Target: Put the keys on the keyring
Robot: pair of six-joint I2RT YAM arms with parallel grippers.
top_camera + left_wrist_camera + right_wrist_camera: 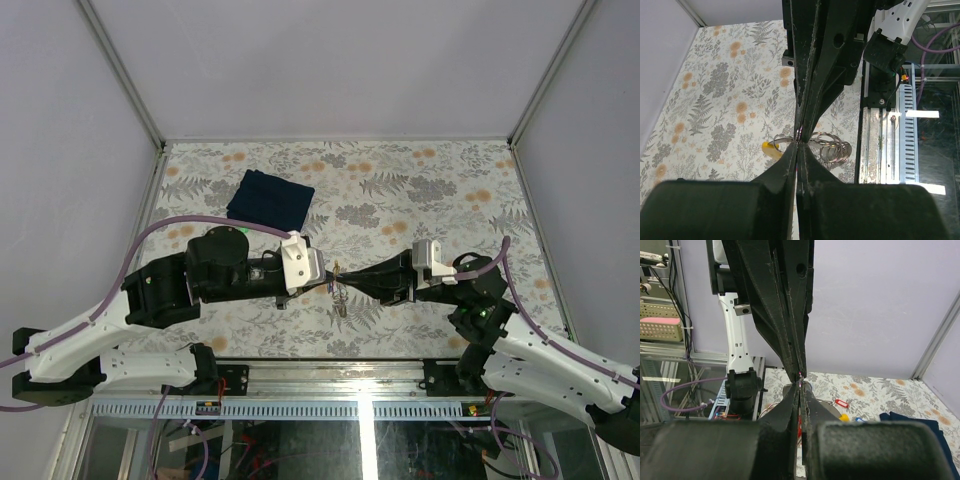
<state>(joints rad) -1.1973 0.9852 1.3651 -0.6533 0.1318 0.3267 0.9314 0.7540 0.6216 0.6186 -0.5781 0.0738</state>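
Observation:
My left gripper (328,281) and right gripper (347,279) meet tip to tip above the table's near middle, both shut. In the left wrist view the left gripper (799,146) pinches the keyring (832,148), whose grey metal loops spread to both sides of its tips, with a yellow-tagged key (768,148) at the left. In the right wrist view the right gripper (800,386) is shut on a thin part of the keyring (799,426) that shows between its fingers. A red-tagged key (841,403), a yellow one (844,416) and a blue one (857,418) lie beyond. The keyring (342,300) hangs just below the tips.
A dark blue folded cloth (270,197) lies at the back left of the flowered table and also shows in the right wrist view (920,425). A metal rail (340,372) runs along the near edge. White walls enclose the table on three sides.

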